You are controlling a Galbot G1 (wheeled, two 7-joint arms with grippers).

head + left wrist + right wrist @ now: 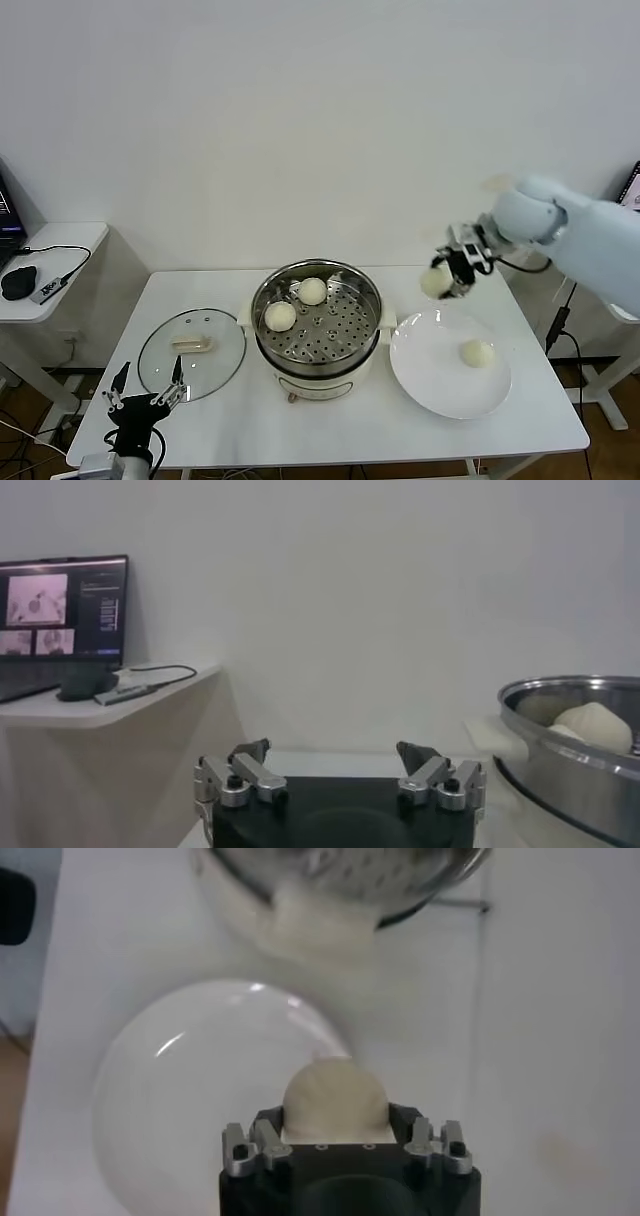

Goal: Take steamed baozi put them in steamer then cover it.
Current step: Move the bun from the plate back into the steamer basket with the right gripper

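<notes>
Baozi in grip: one smooth, cream-white round bun (436,282) sits between the fingers of my right gripper (452,274), right of centre in the head view, raised above the far rim of the plate; my right wrist view shows its domed top (335,1098) bulging out between the jaws, which are closed around it.
Baozi in steamer: I count two round buns on the tray, one toward the back (312,291) and one to its front left (280,316), close but not touching.
Baozi on plate: one bun (476,352) lies alone on the right half of the plate.
Steamer: round shiny steel pot (360,288) at the centre of the frame, with a perforated steel tray inside and a cream-white base beneath; its polished rim (560,755) fills the lower right of my left wrist view.
Cover: round clear glass lid (225,365) with a metal rim and a cream oblong handle, flat on the table, just left of the steamer.
Plate: flat, glossy white disc (425,375), just right of the steamer.
Left gripper: raised above the table at the lower left of the frame (148,397), near the lid's front edge, fingers spread wide and holding nothing.
Table: matte white top (300,430).
</notes>
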